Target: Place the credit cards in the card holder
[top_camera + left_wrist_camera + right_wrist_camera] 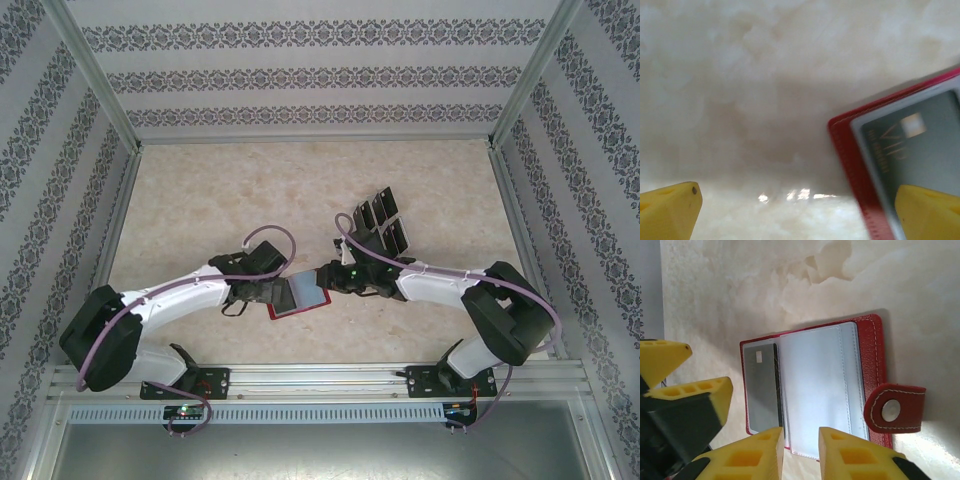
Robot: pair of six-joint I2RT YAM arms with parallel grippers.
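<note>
Beige table [300, 180] holds open red card holder [874, 347], credit card [922, 150] marked VIP

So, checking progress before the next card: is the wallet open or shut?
Open: the wallet lies spread flat, clear sleeves showing, one card inside, clasp tab unfastened.

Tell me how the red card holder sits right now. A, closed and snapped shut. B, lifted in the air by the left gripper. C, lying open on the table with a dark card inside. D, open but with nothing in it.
C: the card holder lies spread open on the table, its clasp tab unfastened to one side, and a dark credit card lies inside it.
</note>
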